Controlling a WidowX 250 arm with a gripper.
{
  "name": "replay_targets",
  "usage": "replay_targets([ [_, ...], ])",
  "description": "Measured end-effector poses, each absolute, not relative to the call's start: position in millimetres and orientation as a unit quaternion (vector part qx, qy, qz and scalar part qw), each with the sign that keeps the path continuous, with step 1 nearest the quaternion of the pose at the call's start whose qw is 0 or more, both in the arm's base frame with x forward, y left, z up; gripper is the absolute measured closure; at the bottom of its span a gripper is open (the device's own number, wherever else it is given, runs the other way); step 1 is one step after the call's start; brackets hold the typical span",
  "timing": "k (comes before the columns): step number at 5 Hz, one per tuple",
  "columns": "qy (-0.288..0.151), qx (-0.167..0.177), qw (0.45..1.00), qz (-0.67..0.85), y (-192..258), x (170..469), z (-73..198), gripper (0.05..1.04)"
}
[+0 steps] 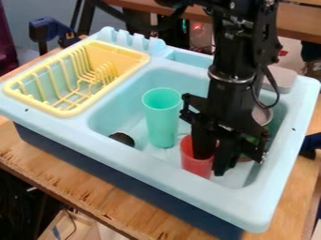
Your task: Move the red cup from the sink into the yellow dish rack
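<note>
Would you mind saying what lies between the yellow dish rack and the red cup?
Between the dish rack and red cup stands a teal cup in the light-blue sink, with a dark object to its lower left in the camera view.

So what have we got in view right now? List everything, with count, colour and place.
Toy sink: 1, light blue, on the table
Dish rack: 1, yellow, left of the basin
Tall cup: 1, mint green, upright in the basin
Short cup: 1, red, in the basin at the gripper
Round piece: 1, dark, basin's left end
Table: 1, brown wood, under the sink
Clamp: 1, blue, upper left
Arm: 1, black, from the top edge
Gripper: 1, black, at the red cup
</note>
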State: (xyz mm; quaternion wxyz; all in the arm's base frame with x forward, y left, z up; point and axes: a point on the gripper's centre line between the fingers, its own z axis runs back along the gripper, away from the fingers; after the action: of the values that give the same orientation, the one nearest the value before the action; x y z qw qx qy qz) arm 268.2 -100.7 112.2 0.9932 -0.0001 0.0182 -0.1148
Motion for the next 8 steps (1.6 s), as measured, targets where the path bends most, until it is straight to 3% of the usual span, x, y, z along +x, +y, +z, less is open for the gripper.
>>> replay_targets([
  [1,0.036,0.005,0.992,-0.12,-99,262,112,0.928],
  [2,0.051,0.002,0.99,-0.132,-96,251,121,0.995],
  [4,0.013,-0.045,0.994,-0.098,-69,237,187,0.997],
  [5,-0.016,-0.06,0.994,-0.09,-50,250,224,0.997],
  [8,-0.079,-0.022,0.996,-0.021,40,307,254,0.997],
])
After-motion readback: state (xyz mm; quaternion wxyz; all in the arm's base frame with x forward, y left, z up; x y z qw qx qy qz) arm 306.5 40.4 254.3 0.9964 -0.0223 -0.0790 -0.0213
